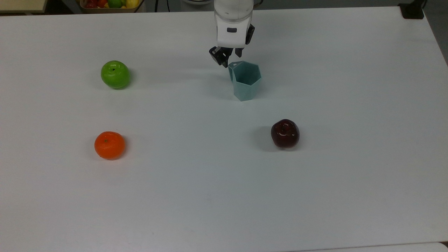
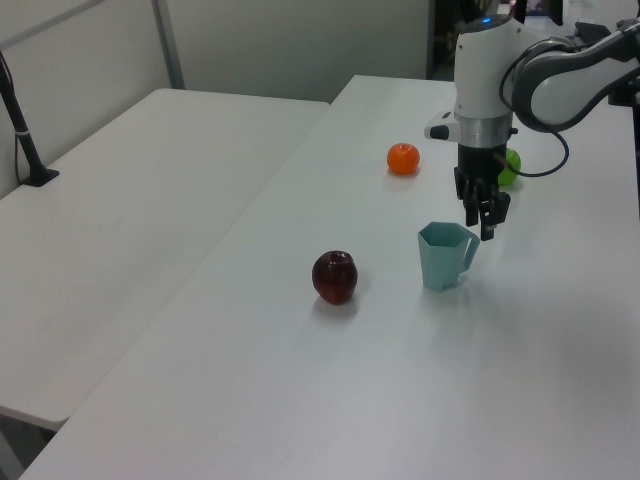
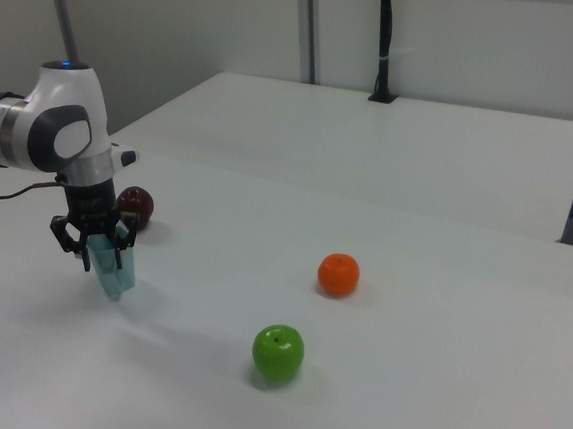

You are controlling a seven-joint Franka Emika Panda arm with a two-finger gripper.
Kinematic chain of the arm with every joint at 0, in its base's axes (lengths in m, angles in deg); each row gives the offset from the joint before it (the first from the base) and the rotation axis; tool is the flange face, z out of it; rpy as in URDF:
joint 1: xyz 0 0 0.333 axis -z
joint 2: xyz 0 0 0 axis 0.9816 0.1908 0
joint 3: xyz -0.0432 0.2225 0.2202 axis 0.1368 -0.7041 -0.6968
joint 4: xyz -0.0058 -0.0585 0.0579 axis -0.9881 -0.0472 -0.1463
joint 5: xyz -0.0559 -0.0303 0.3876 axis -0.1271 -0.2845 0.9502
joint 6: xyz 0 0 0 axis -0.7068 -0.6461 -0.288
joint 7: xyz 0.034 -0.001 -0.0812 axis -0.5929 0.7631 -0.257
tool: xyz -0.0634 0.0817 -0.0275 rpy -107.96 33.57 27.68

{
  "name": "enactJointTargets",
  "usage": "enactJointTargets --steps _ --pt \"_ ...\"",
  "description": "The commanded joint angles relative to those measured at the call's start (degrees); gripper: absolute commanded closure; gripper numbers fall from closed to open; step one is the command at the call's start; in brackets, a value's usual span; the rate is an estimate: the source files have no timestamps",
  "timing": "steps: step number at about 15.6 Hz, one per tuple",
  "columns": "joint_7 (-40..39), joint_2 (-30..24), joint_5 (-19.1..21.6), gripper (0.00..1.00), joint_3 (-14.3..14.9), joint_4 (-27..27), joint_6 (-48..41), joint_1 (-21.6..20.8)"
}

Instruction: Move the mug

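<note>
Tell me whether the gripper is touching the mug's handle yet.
Cannot tell. In the top view the gripper sits right at the handle of the mug, and the left view shows it close beside the handle; no view shows contact or gap plainly.

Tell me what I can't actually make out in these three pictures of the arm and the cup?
- Whether the gripper touches the mug: in the top view it sits right at the handle, with no gap or contact clear.
- The mug's handle in the right view: the gripper stands in front of it.
- The green apple in the left view: partly behind the arm.
- The tray of fruit in the top view: cut off by the upper edge.
</note>
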State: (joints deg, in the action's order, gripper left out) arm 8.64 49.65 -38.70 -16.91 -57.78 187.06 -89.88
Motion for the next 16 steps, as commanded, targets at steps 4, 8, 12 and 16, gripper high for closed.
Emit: enactJointTargets --steps 4,8,12,16 --pt "-0.94 0.75 -1.82 0.47 0.22 -0.47 0.91 -0.73" --pt "-0.85 1.19 -2.17 0.52 0.22 -0.38 1.0 -0.73" --pt "-0.85 1.63 -2.96 0.56 0.22 -0.12 1.0 -0.64" --pt "-0.32 3.64 -3.58 0.63 0.22 1.11 0.91 -0.64"
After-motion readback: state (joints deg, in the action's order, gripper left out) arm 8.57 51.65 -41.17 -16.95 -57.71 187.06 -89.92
